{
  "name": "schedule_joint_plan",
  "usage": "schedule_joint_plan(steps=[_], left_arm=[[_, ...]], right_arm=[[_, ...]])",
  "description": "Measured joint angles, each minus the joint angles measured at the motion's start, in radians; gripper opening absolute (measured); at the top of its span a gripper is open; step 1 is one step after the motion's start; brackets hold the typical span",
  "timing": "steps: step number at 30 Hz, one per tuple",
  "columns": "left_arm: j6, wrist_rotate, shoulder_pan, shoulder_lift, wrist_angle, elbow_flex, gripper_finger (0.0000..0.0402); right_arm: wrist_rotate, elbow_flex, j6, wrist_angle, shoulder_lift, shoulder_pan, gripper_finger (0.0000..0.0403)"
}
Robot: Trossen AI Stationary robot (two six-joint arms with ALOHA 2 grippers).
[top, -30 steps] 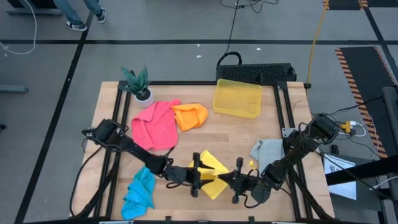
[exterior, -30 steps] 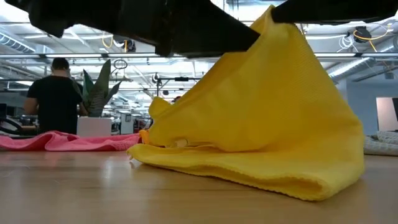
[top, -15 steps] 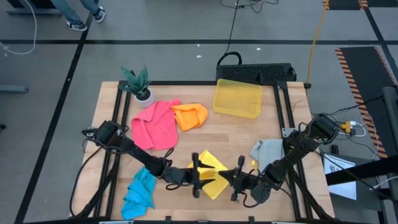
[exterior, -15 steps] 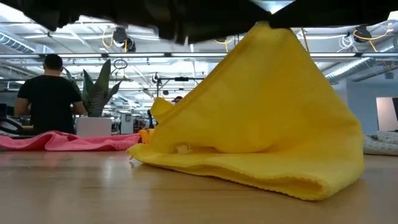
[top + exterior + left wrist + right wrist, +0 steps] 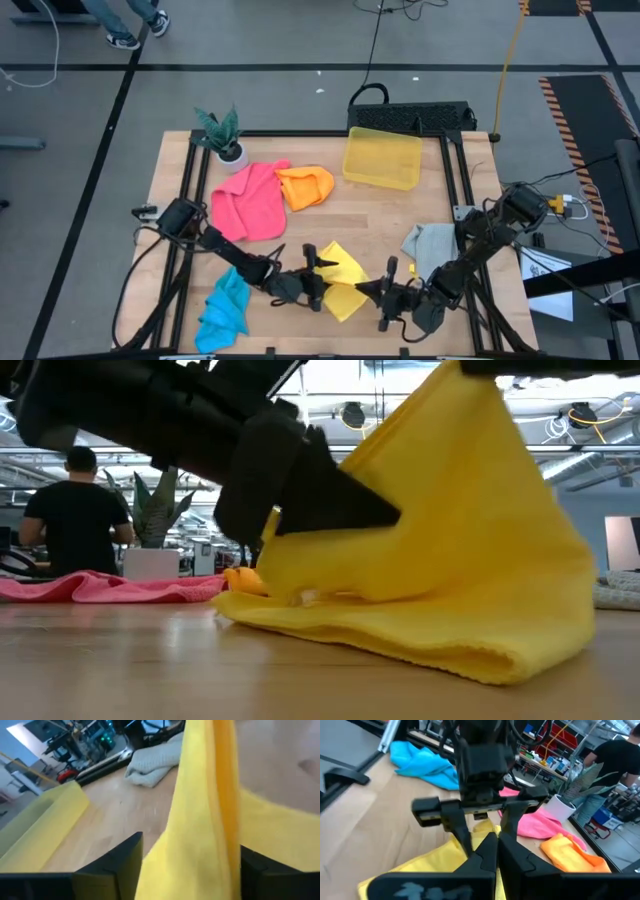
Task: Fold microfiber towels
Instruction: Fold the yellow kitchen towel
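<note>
A soft yellow microfiber towel (image 5: 341, 281) lies near the front edge of the light wooden table (image 5: 330, 225), at about 6 o'clock from the table's centre. One corner is lifted into a peak while the rest trails on the wood in a rolled fold, seen from table height (image 5: 430, 560).

The right gripper (image 5: 372, 290) sits at the towel's 3 o'clock side, its two dark fingers (image 5: 485, 857) pressed together on the raised yellow edge, holding it up. The left gripper (image 5: 312, 277) is at the towel's 9 o'clock side, its fingers (image 5: 122, 862) spread wide with yellow cloth hanging between them; whether they touch it cannot be told.

At 8 o'clock from the yellow towel, a crumpled bright blue towel (image 5: 225, 309) lies by the table's front left corner. A spread pink towel (image 5: 250, 200) is at 11 o'clock, with a bunched orange towel (image 5: 306, 186) touching its right side. A folded grey towel (image 5: 430, 246) rests at 3 o'clock, near the right edge.

Toward 12 o'clock stands a translucent yellow plastic bin (image 5: 382, 158). A small potted plant in a white pot (image 5: 224, 135) occupies the far left corner. Beyond the table, a person in a dark shirt (image 5: 75, 510) stands with their back turned.
</note>
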Motion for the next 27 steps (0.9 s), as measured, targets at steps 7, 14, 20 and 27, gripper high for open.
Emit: schedule_joint_plan(steps=[7,14,20,27], left_arm=[[0.004,-0.099,-0.019,-0.023,-0.058,0.000,0.0116],[-0.079,-0.121,-0.046,-0.126,-0.322,0.000,0.0053],[-0.103,-0.120,-0.053,-0.167,-0.450,-0.001,0.0007],[-0.085,-0.074,-0.064,-0.200,-0.471,-0.001,0.0020]], right_arm=[[0.001,0.000,-0.004,-0.012,-0.031,0.023,0.0000],[0.001,0.000,0.003,-0.047,-0.052,0.035,0.0000],[-0.005,-0.006,0.007,-0.052,-0.051,0.034,0.0000],[-0.006,-0.014,0.004,-0.052,-0.051,0.042,0.0000]])
